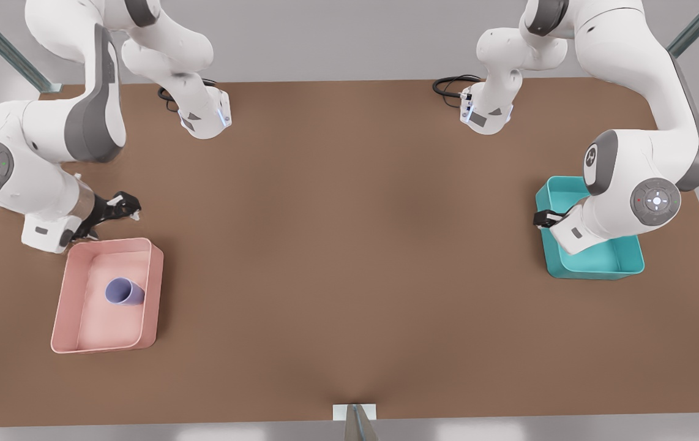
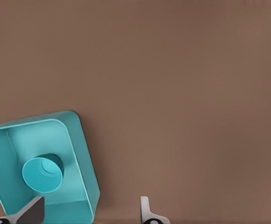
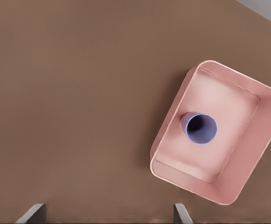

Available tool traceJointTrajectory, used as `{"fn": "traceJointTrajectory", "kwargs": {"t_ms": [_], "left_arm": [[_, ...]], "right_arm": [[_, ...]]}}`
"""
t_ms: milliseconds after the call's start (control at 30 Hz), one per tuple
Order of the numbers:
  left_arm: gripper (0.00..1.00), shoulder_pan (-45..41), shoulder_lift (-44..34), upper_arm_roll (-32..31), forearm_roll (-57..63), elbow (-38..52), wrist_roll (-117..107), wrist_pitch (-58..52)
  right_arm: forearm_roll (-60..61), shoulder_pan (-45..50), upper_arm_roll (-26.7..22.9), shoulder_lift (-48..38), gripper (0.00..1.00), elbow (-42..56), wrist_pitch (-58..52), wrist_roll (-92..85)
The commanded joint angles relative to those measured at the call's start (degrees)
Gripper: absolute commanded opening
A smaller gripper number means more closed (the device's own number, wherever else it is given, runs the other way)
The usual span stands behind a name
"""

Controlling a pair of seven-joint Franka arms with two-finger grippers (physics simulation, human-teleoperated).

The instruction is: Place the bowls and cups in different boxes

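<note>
Lavender tapered cup [image 1: 124,291] upright in pale pink rectangular tub [image 1: 152,288], front view's left; right gripper [image 1: 118,207] just beyond far rim, fingers apart. Small teal round bowl [image 2: 43,174] in teal tub [image 1: 594,267] (both sorted); left gripper [image 1: 546,218] over it, fingers apart.

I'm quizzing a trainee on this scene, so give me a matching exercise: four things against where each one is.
Things:
1. cup
2. bowl
3. left gripper
4. right gripper

Places:
A. over the teal box's rim
B. in the pink box
C. just beyond the pink box
D. in the teal box

Pairs: 1-B, 2-D, 3-A, 4-C
</note>
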Motion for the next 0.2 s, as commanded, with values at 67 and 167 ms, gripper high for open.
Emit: {"fn": "traceJointTrajectory", "kwargs": {"t_ms": [67,167], "left_arm": [[1.0,0.09,-0.07,0.0,-0.05,0.0,-3.62,-0.6],[1.0,0.0,-0.07,0.0,-0.05,0.0,-3.71,-1.57]], "right_arm": [[-2.74,-0.33,0.32,-3.38,1.0,-3.01,-7.17,23.05],[-2.74,-0.33,0.14,-3.47,1.0,-3.09,-7.17,23.05]]}}
